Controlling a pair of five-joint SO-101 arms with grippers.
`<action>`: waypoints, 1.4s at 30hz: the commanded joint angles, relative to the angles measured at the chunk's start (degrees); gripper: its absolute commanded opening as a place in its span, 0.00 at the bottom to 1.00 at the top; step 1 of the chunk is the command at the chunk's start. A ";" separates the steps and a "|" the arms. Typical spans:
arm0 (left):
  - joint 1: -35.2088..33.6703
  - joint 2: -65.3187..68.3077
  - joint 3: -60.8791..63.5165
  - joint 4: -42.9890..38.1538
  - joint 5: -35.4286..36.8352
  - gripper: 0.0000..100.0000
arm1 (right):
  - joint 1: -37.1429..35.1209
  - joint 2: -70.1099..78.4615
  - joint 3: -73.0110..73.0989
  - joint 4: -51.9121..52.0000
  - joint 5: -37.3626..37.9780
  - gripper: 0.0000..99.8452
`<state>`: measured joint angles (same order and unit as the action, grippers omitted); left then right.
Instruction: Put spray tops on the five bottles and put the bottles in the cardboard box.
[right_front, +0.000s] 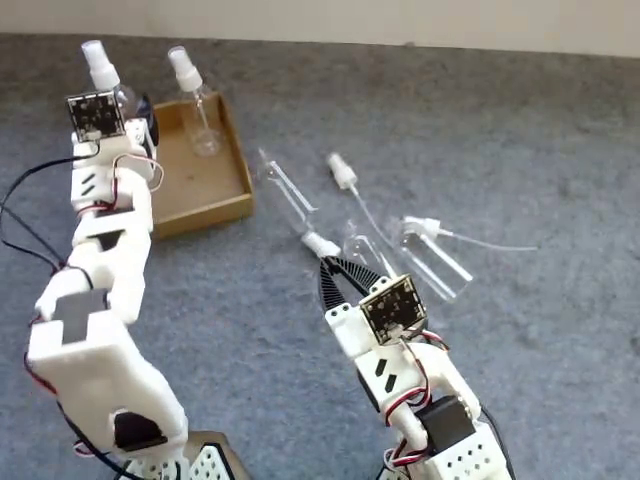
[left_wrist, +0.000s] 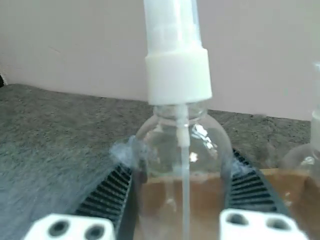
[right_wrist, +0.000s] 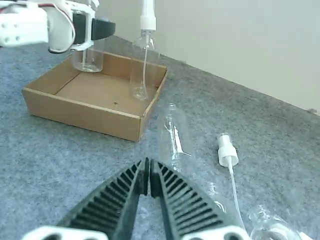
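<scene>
your left gripper (left_wrist: 179, 167) clamps a capped bottle (left_wrist: 200, 142) at the box's (right_front: 205, 190) corner; your right gripper's (right_wrist: 148, 169) jaws meet, empty.

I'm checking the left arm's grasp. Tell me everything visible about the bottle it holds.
The bottle is clear, plastic-looking, round-shouldered and apparently empty, with a white spray top seated on its neck and a thin dip tube running down inside. It stands upright, clamped at the body between the ribbed black fingers of the left gripper, at a far corner of the cardboard box. Whether its base rests on the box floor cannot be told. A second capped bottle stands apart beside it.
</scene>
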<state>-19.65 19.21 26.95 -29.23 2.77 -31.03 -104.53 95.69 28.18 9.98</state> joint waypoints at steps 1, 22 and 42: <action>-1.19 4.35 -9.45 -1.41 -0.62 0.09 | 0.40 -0.40 5.49 -1.36 0.18 0.01; -1.36 17.36 -21.32 -1.49 -0.70 0.09 | 0.40 -0.40 5.49 -1.36 0.18 0.01; -1.36 17.45 -22.81 -1.49 -0.70 0.09 | 0.40 -0.40 5.49 -1.36 0.18 0.01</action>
<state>-20.44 37.85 9.01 -29.23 2.77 -31.03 -104.53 95.69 28.18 9.98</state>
